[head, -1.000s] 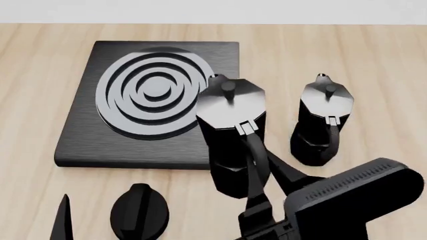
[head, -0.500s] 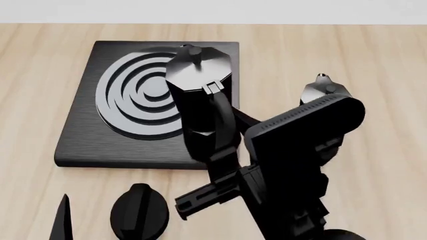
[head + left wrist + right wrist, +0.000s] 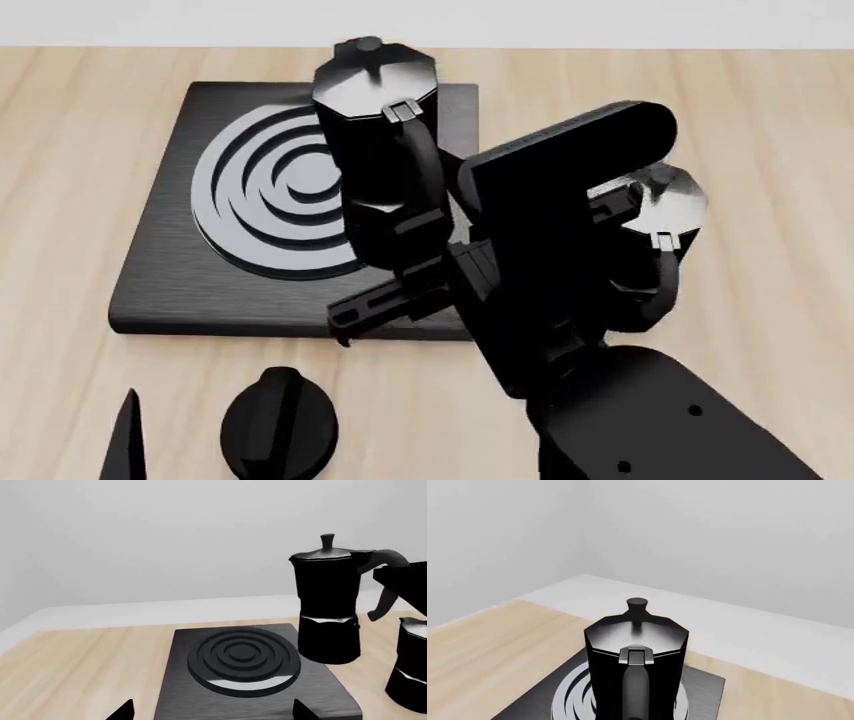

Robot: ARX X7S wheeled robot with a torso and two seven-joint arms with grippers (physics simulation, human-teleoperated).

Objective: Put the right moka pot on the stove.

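My right gripper is shut on the handle of a black faceted moka pot with a grey-sheen lid and knob. It holds the pot upright over the right part of the stove, beside the ringed burner. The pot also shows in the left wrist view and the right wrist view, with the stove below it. A second identical moka pot stands on the table to the right, partly hidden by my right arm. My left gripper is open and empty, low in front of the stove.
A small black oval knob lies on the wooden table in front of the stove. One left fingertip shows beside it. The standing pot is at the edge of the left wrist view. A pale wall rises behind the table.
My right arm has carried the moka pot left and away from me, from beside the stove's right edge to over the stove. The arm now hides much of the standing pot.
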